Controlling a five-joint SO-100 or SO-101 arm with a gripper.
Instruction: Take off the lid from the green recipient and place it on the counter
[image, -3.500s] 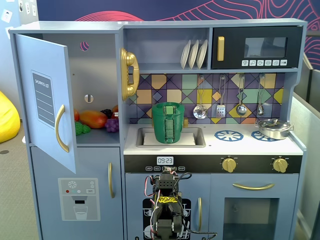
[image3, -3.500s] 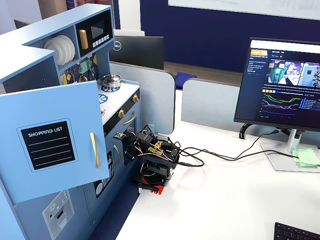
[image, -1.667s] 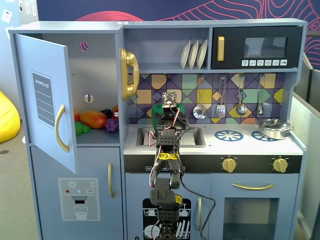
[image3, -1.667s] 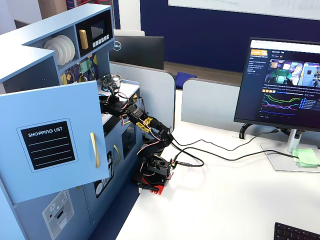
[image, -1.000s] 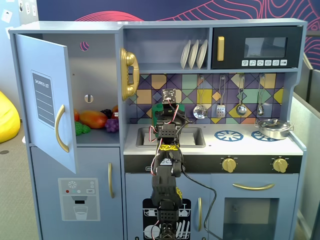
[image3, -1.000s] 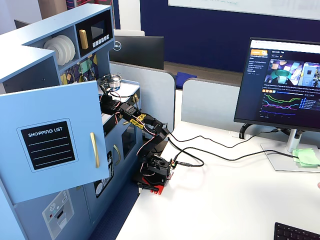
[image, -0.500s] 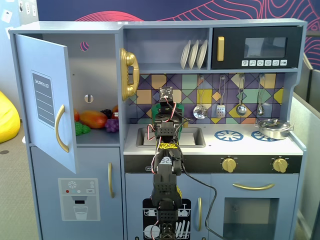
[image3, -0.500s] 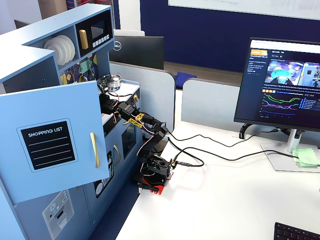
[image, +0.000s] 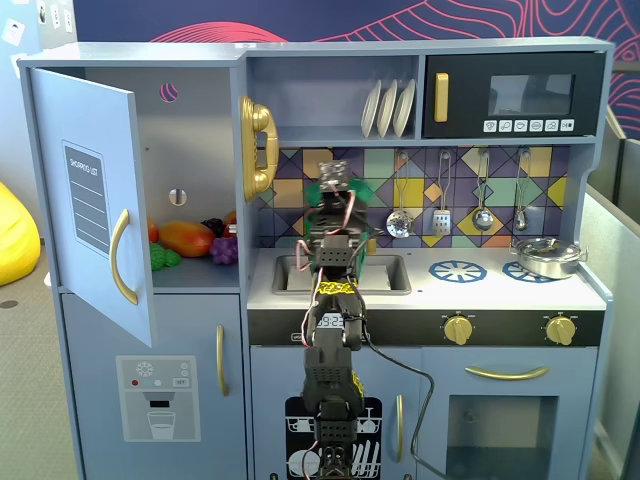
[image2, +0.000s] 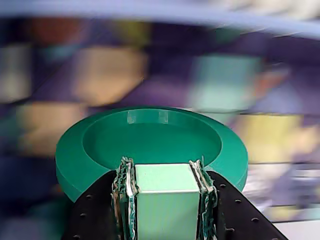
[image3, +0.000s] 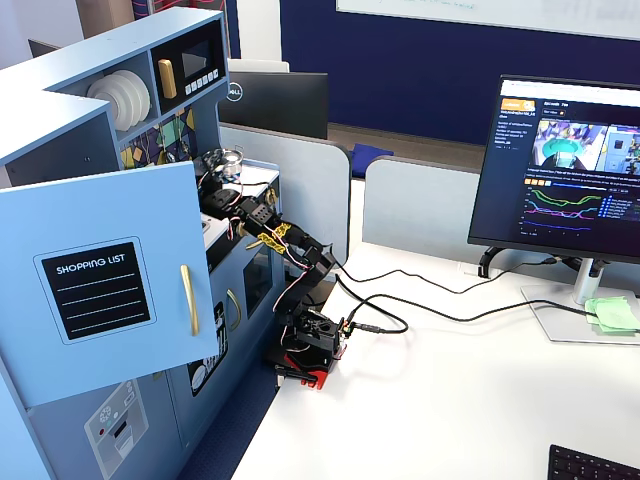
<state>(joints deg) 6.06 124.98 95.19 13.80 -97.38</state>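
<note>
Two-finger gripper (image2: 164, 200) pinches the lighter tab of the flat round green plastic lid (image2: 150, 145), held aloft above the sink side of the white toy-kitchen counter (image: 500, 290); lift judged done, set-down remains.

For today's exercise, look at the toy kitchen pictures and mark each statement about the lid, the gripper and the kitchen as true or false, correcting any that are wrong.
1. The gripper is shut on the lid by its light green handle tab. True.
2. The lid sits on the green pot. False: in the wrist view the lid is held up in front of the blurred tiled backsplash, and no pot shows under it.
3. The silver pan stands on the right burner. True.
4. The cupboard door with the shopping list is closed. False: it stands open, with toy fruit showing inside.
</note>
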